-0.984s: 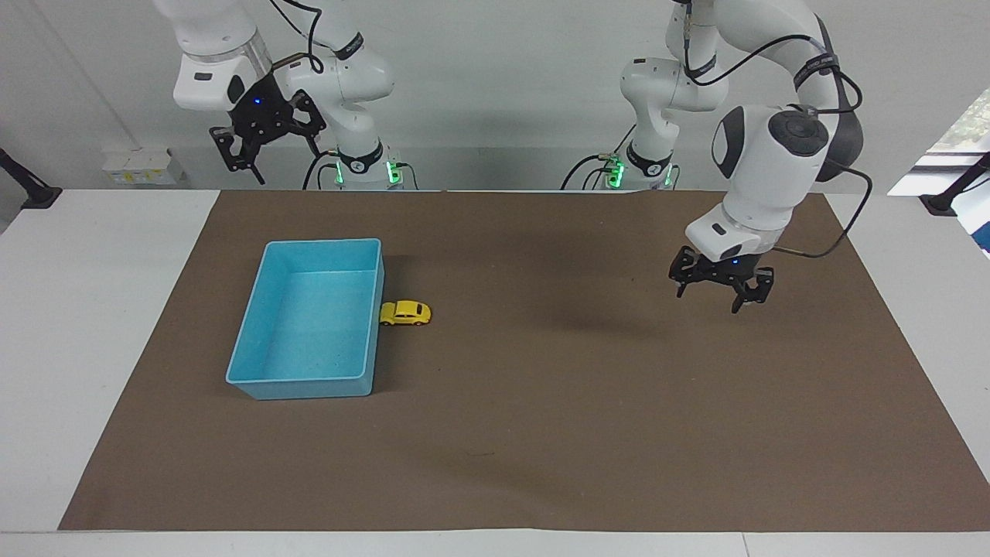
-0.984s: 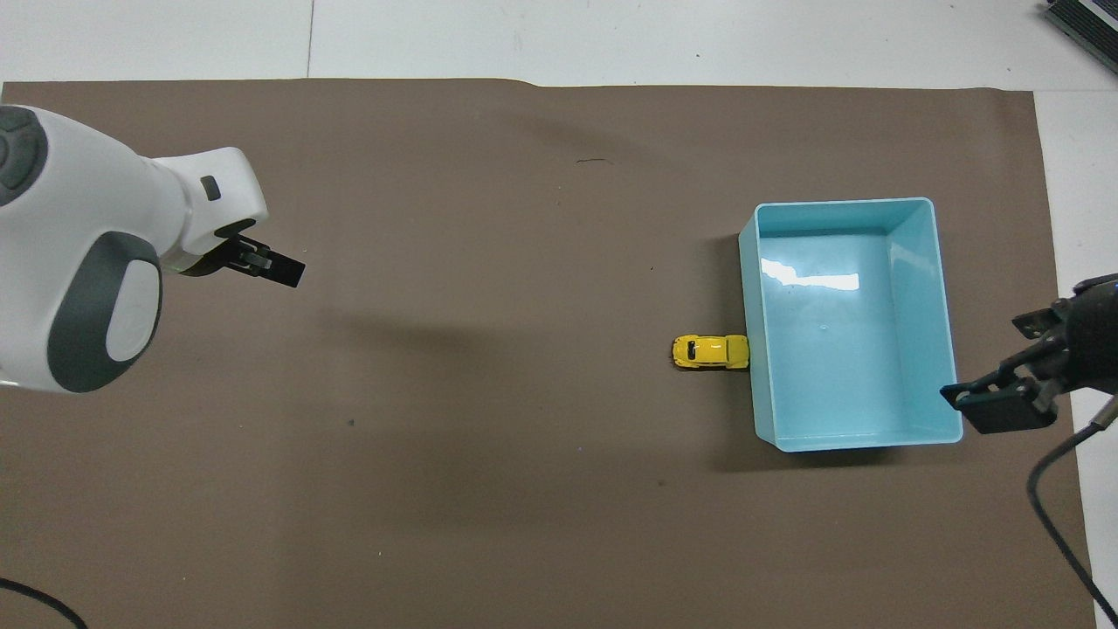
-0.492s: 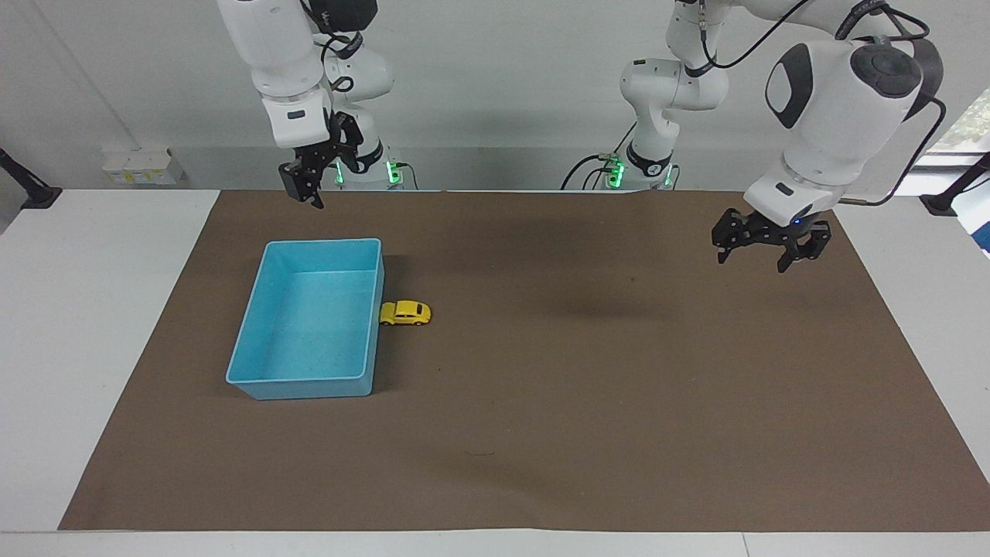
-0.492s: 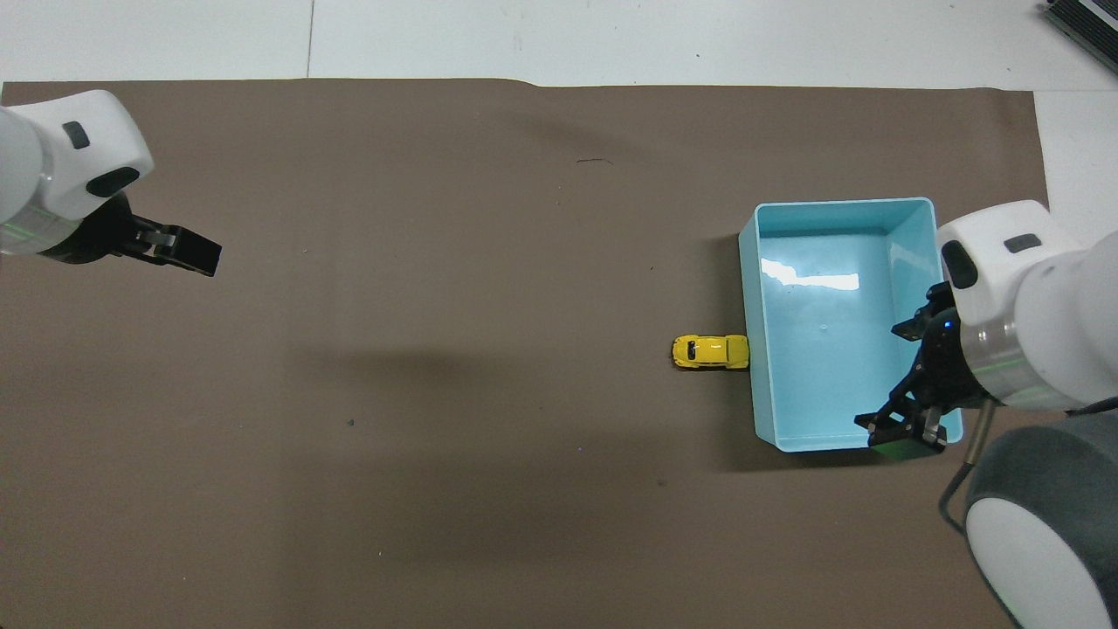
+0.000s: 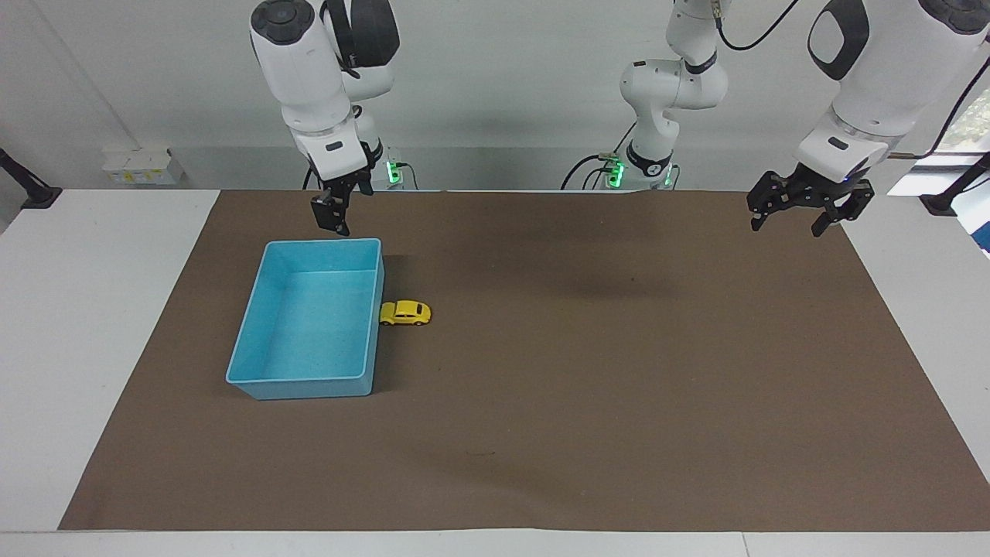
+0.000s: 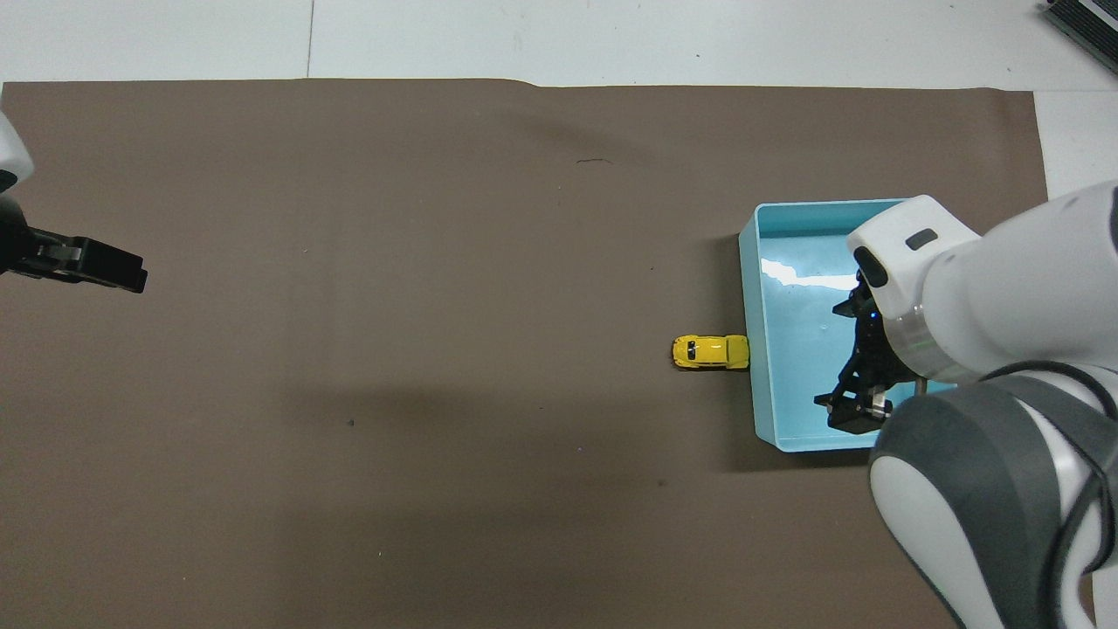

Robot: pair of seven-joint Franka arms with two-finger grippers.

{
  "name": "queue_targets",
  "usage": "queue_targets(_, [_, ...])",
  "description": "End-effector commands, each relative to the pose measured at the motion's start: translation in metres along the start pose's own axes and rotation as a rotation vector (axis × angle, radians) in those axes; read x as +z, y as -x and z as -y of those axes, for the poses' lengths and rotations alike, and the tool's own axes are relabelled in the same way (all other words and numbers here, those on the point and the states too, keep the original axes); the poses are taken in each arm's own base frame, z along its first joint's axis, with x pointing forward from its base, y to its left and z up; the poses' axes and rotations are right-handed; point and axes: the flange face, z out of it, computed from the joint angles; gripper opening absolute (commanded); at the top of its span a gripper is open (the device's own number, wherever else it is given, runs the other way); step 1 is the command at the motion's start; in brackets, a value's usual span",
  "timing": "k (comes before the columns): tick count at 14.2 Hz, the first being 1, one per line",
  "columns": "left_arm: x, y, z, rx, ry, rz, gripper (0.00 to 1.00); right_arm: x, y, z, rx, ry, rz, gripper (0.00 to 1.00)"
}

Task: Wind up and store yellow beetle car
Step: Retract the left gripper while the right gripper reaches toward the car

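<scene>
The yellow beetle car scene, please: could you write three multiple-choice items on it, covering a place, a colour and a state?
1. Where is the yellow beetle car?
A. in the bin
B. on the mat against the bin's wall
C. in a gripper

2. What colour is the bin?
A. red
B. green
C. light blue

3. What does the left gripper hold?
A. nothing
B. the car
C. the bin

Answers: 1 B, the car touches the wall from outside. 2 C, its walls and floor are light blue. 3 A, open in the air over the brown mat.

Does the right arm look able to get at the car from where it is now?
Probably yes. The right gripper hangs over the bin, and the car sits uncovered on the mat against the bin's wall; that wall could crowd a finger.
</scene>
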Motion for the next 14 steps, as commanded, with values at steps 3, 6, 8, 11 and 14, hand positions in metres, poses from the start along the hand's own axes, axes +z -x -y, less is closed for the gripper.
queue_targets(3, [0.007, 0.018, 0.000, -0.017, 0.021, 0.018, 1.00, 0.042, -0.032, -0.011, -0.081, -0.003, 0.018, 1.00])
queue_targets(6, [0.009, 0.020, 0.000, -0.023, 0.022, 0.021, 1.00, 0.062, -0.042, -0.014, -0.095, 0.011, 0.012, 1.00])
queue_targets(8, [0.008, 0.023, 0.004, -0.045, 0.023, 0.027, 1.00, 0.077, -0.043, -0.018, -0.094, 0.030, 0.002, 1.00])
queue_targets(11, [0.006, 0.021, 0.004, -0.045, 0.024, 0.028, 1.00, 0.089, -0.045, -0.020, -0.096, 0.042, -0.004, 1.00])
queue_targets(14, [0.003, 0.020, 0.004, -0.072, 0.031, 0.029, 1.00, 0.089, -0.044, -0.020, -0.110, 0.044, -0.005, 1.00])
